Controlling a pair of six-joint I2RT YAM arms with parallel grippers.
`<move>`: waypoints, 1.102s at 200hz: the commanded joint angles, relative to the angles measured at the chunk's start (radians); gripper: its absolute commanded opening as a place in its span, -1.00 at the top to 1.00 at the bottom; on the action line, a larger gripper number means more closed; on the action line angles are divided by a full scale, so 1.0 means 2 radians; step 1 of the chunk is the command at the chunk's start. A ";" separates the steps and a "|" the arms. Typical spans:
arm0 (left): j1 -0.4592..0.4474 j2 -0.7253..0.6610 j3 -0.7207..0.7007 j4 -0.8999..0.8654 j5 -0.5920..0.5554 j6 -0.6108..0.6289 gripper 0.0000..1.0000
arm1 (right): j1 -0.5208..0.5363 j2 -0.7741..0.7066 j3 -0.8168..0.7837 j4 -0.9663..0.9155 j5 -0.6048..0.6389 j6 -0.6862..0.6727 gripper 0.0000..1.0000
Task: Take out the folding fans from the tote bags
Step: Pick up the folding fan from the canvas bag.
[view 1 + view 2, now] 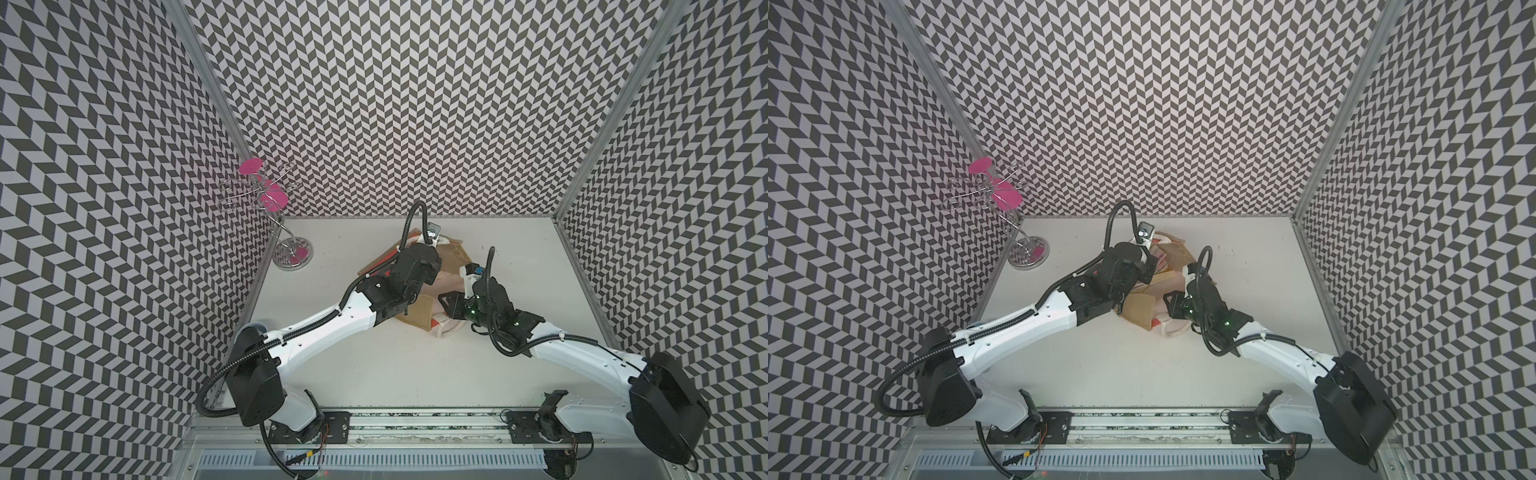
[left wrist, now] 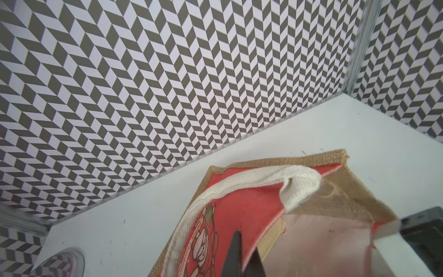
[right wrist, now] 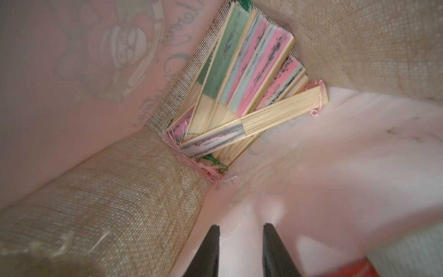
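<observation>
The left jaws pinch the red front wall of the tote bag (image 2: 239, 203). The right jaws stand spread inside it, gripping nothing. The folding fans (image 3: 239, 79) lie heaped at its bottom. The bag sits mid-frame on the table (image 1: 374, 365) in both top views.

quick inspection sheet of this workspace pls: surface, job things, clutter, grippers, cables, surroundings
surface: white table, a few small specks
job's things: bag mid-table between the arms; fans piled at its bottom, none seen outside
clutter: wire stand with pink discs, far left corner
grippers: left gripper shut on the bag's rim; right gripper inside the bag, fingers apart, short of the fans
cables: black hoses loop over both wrists, no snag seen
surroundings: chevron walls on three sides
</observation>
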 commanded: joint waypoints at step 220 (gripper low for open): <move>-0.070 -0.162 -0.212 0.379 0.087 0.163 1.00 | -0.041 0.124 -0.035 0.227 -0.024 0.117 -0.04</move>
